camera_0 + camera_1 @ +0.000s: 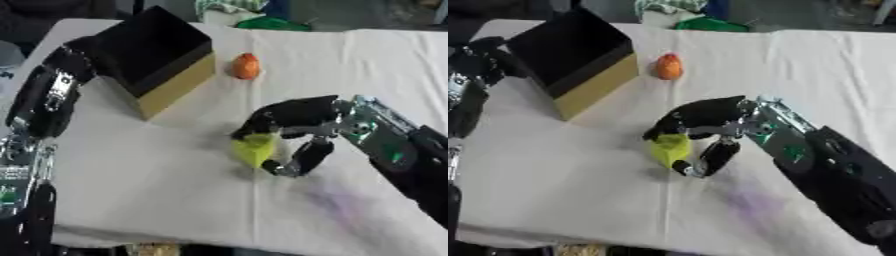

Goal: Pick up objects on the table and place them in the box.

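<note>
Yellow object (254, 149) mid-table sits pinched between right hand (293, 117) fingers and thumb, so lift straight up before swinging toward 10 o'clock to the box (162, 55), clearing the orange item (246, 66); left hand visible at upper left.

Right arm entering from the lower right, forearm angled up and leftward toward the middle of the view. Right robot hand (293, 122) held low, palm turned down, fingers (262, 120) curled over the top of a yellow-green object (254, 149), thumb (306, 157) bent underneath and pinching it from the near side. Left arm along the left edge, forearm rising upward. Left robot hand (481, 57) near the upper left, finger state impossible to tell.
</note>
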`<move>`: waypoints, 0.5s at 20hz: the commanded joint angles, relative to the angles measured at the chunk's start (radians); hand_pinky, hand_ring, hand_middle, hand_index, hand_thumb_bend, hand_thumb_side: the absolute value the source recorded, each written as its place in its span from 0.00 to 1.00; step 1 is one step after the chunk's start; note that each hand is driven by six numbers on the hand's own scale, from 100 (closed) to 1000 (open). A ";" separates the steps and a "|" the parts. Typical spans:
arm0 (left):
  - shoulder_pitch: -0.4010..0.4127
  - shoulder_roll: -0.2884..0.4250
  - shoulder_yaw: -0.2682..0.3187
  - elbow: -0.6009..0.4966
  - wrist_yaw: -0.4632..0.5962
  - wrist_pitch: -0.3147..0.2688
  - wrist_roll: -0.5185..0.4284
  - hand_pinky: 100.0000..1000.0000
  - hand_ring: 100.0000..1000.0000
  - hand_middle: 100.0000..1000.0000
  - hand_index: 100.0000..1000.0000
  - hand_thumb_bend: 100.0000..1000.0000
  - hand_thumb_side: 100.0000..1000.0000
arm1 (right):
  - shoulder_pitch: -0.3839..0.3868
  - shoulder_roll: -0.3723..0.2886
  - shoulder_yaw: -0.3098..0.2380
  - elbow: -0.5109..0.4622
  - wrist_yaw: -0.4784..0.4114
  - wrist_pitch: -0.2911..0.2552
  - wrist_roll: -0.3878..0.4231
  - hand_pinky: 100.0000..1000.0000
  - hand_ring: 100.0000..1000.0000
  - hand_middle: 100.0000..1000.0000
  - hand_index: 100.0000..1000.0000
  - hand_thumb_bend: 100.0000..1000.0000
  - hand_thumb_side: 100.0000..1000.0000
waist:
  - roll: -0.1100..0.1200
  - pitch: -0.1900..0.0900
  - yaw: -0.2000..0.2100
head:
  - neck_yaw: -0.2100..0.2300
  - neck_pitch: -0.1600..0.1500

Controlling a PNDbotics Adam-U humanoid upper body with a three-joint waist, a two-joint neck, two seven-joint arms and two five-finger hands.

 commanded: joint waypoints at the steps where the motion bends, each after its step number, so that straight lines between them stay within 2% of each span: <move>1: -0.013 0.011 0.005 -0.019 0.003 -0.001 -0.005 0.67 0.59 0.57 0.84 0.00 0.73 | -0.010 -0.013 -0.015 0.014 0.021 -0.246 0.232 0.94 0.86 0.82 1.00 0.00 0.19 | 0.003 -0.013 0.001 | -0.003 0.003; 7: -0.014 0.011 0.005 -0.020 0.003 -0.002 -0.007 0.67 0.59 0.57 0.84 0.00 0.73 | -0.011 -0.017 -0.024 0.002 0.010 -0.251 0.189 0.93 0.85 0.83 1.00 0.00 0.17 | 0.004 -0.013 0.000 | -0.003 0.003; 8: -0.014 0.011 0.005 -0.020 0.003 -0.002 -0.007 0.67 0.59 0.57 0.84 0.00 0.73 | -0.012 -0.019 -0.026 -0.004 0.006 -0.250 0.183 0.93 0.85 0.84 1.00 0.00 0.14 | 0.004 -0.013 0.000 | -0.002 0.004; 10: -0.015 0.012 0.005 -0.020 0.003 -0.002 -0.007 0.67 0.59 0.57 0.84 0.00 0.73 | -0.014 -0.025 -0.026 -0.022 -0.006 -0.247 0.174 0.93 0.86 0.89 1.00 0.00 0.16 | 0.004 -0.013 0.000 | -0.003 0.005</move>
